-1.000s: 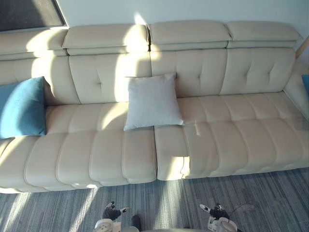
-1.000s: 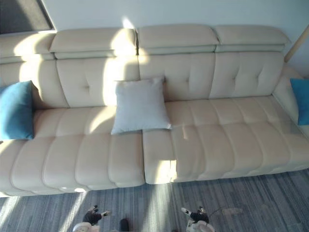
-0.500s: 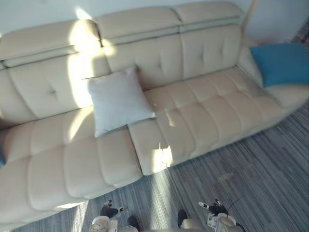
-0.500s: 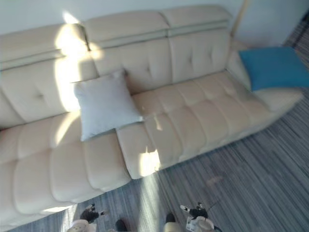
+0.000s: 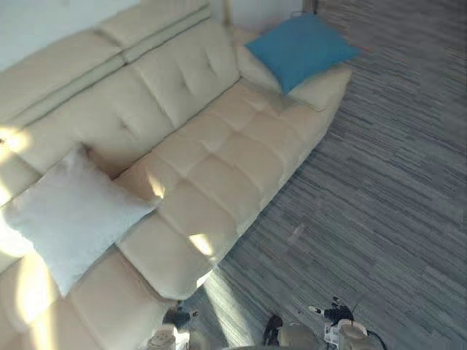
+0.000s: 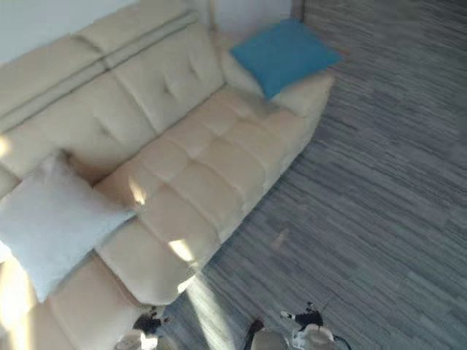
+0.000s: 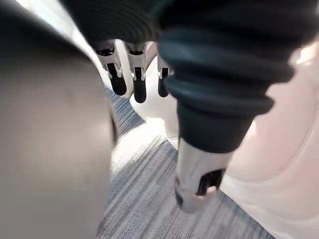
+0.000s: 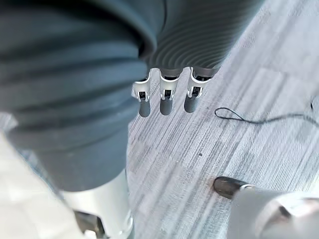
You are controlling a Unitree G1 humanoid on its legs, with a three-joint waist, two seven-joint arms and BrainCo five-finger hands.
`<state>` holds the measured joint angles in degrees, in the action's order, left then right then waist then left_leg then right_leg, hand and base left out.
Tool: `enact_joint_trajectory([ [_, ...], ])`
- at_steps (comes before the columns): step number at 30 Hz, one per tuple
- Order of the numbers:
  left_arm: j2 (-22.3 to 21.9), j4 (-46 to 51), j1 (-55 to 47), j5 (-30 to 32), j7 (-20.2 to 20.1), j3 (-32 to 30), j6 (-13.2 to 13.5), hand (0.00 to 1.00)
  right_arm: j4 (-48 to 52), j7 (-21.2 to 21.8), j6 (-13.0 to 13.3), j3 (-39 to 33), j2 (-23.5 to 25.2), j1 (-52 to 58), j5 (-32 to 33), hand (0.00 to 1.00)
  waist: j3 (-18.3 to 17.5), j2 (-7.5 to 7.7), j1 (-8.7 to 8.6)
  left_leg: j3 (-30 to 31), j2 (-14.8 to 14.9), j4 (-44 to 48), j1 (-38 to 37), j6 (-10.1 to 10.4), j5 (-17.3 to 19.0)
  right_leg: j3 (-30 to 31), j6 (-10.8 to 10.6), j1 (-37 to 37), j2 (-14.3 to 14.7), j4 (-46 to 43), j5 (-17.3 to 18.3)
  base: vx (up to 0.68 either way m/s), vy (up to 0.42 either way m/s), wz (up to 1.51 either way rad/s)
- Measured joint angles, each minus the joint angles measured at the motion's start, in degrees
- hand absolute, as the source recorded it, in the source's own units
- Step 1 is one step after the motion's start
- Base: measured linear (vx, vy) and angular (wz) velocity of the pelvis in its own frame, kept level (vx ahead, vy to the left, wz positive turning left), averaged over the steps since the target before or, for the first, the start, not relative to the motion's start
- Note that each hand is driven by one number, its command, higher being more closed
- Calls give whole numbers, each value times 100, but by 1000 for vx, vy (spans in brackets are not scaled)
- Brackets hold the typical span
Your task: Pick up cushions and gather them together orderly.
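A light grey cushion [image 5: 69,215] leans against the backrest of the beige sofa [image 5: 219,157] at the left. A blue cushion [image 5: 299,47] lies on the sofa's far right armrest. My left hand [image 5: 177,319] hangs low by the sofa's front edge, far from both cushions. In the left wrist view its fingers [image 7: 119,77] are straight and hold nothing. Over the carpet hangs my right hand [image 5: 334,315]; the right wrist view has its fingers [image 8: 167,99] relaxed and empty.
Grey striped carpet [image 5: 387,175] spreads in front of the sofa and to its right. A pale wall [image 5: 44,22] runs behind the sofa's backrest.
The camera has swung to the right: the sofa now runs diagonally, the grey cushion sits at the left, and the blue cushion on the right armrest shows fully. Both hands stay low.
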<state>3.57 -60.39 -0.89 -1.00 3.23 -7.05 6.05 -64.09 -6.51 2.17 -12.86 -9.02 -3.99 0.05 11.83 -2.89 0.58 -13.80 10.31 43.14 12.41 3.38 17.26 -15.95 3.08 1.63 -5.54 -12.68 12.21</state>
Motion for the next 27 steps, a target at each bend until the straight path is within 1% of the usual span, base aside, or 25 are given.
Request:
enact_joint_trajectory([
  [1,-15,69,-1,-33,0,-49,13,0,24,-17,3,-16,27,-24,0,0,7,1,94,405,-419,-496,239,73,2,345,-84,-68,-2,-7,22,282,186,-178],
  [3,-53,128,-4,-37,0,-127,37,0,98,-47,4,-23,119,18,0,0,8,-1,140,1037,-804,-1606,370,191,-186,830,-268,-120,18,-97,151,296,233,-172],
  [4,-138,134,3,-42,-5,-320,52,0,275,-74,3,-20,197,101,0,0,19,-6,218,1372,-895,-2098,389,214,-710,1191,-425,-128,57,-249,320,327,277,-164],
  [5,-177,130,-7,-54,11,-391,61,0,302,-79,12,-20,228,133,0,0,-26,25,279,1425,-992,-2116,282,124,-887,1398,-490,-122,60,-316,383,436,301,-136],
  [6,-176,143,15,-52,12,-437,61,0,313,-92,7,-1,372,156,-5,0,-107,151,263,1284,-1064,-2068,244,58,-681,1503,-543,-120,-30,-288,365,477,279,-103],
  [7,-177,191,16,-56,-2,-444,79,0,311,-93,-5,-6,509,123,-5,0,-105,268,326,1197,-1116,-1809,269,-86,-302,1599,-594,-101,-96,-337,384,398,217,-87],
  [8,-185,262,17,-68,0,-494,72,0,355,-90,-10,-5,570,125,-7,0,-102,291,364,1104,-1104,-1681,255,-146,-202,1694,-646,-107,-105,-416,417,388,231,-93],
  [9,-193,298,16,-123,20,-565,33,0,511,-87,-16,-2,686,165,-9,0,-99,354,438,836,-1080,-1531,128,-271,-65,1804,-780,-60,-180,-722,534,388,205,-100],
  [10,-190,278,7,-140,33,-540,-29,0,590,-75,-15,25,748,198,-10,0,-102,371,477,578,-1085,-1532,-192,-400,83,1803,-884,118,-298,-1360,608,394,189,-95],
  [11,-193,277,-10,-141,34,-537,-33,0,608,-69,-14,68,751,180,-10,0,-107,374,481,491,-1090,-1566,-329,-421,98,1762,-990,206,-357,-1658,571,395,147,-97],
  [12,-194,275,-43,-141,41,-513,-32,0,680,-65,-5,183,744,126,-11,0,-127,350,482,410,-1077,-1714,-597,-465,124,1640,-1404,500,-436,-2308,489,390,129,-77],
  [13,-167,249,-48,-141,47,-470,-34,0,688,-56,12,240,746,61,-11,0,-138,327,490,405,-1071,-1846,-761,-464,123,1408,-1466,733,-492,-2722,508,398,106,-79],
  [14,-132,206,-43,-142,55,-390,-53,0,683,-42,13,241,740,-33,-14,0,-160,251,489,412,-1031,-2117,-997,-464,123,783,-1317,1005,-642,-3101,555,398,66,-61],
  [15,-88,169,-15,-144,65,-248,-56,0,680,-37,12,238,714,-80,-13,0,-131,199,474,463,-962,-2407,-1289,-463,123,149,-967,1170,-752,-3236,653,394,4,-50],
  [16,-67,154,27,-143,68,-219,-59,0,679,-34,13,240,696,-89,-14,0,-119,168,462,521,-892,-2613,-1510,-460,122,-308,-712,1302,-769,-3207,721,464,-31,-41],
  [17,-32,119,69,-138,88,-198,-64,0,669,-34,14,241,651,-114,-13,0,-65,77,418,519,-772,-2809,-1749,-406,133,-825,-538,1515,-710,-2981,736,385,-57,-22],
  [19,-5,117,139,-135,127,-171,-74,0,658,-36,10,239,564,-141,-13,0,-40,61,326,515,-632,-2904,-1926,-232,199,-1194,-314,1945,-585,-2552,552,364,-91,-2],
  [20,17,116,163,-134,133,-124,-75,0,643,-39,8,236,530,-136,-14,0,-19,72,283,512,-590,-2905,-2007,-143,249,-1219,-239,2164,-495,-2302,351,537,-183,2],
  [21,57,107,174,-126,136,-25,-78,0,614,-43,5,236,487,-69,-14,0,-9,173,256,507,-599,-2902,-2204,28,325,-1130,-117,2363,-294,-1571,-232,489,-184,-1],
  [22,90,99,164,-123,135,-4,-82,0,586,-47,6,236,476,6,-14,0,-30,305,254,536,-656,-2900,-2319,105,370,-1013,-30,2363,-203,-1089,-700,630,-260,5],
  [23,94,5,119,-105,126,21,-83,0,574,-36,24,153,440,134,12,0,-43,367,230,678,-736,-2854,-2567,207,439,-689,497,2393,-131,-1047,-1259,453,-189,-4],
  [24,9,-31,143,-42,116,25,-104,0,566,-69,13,152,335,66,-9,0,-90,207,222,766,-523,-2637,-2517,329,354,-695,486,2387,-45,-1241,-1041,633,-307,11],
  [25,-59,-45,206,-14,116,20,-115,0,561,-71,37,111,305,31,-6,0,-93,122,132,979,-443,-2096,-2326,482,169,-749,493,2275,58,-1283,-789,509,-262,0],
  [26,-109,-40,222,-13,117,-9,-113,0,536,-69,53,49,278,36,-4,0,-65,70,142,1011,-338,-1533,-2155,453,-43,-813,534,2102,144,-1273,-649,612,-330,12],
  [27,-155,-63,218,-13,110,-94,-129,0,464,-68,58,19,301,42,0,0,-26,1,139,1172,-188,-520,-1792,378,-583,-862,548,1762,282,-1162,-482,514,-253,2],
])
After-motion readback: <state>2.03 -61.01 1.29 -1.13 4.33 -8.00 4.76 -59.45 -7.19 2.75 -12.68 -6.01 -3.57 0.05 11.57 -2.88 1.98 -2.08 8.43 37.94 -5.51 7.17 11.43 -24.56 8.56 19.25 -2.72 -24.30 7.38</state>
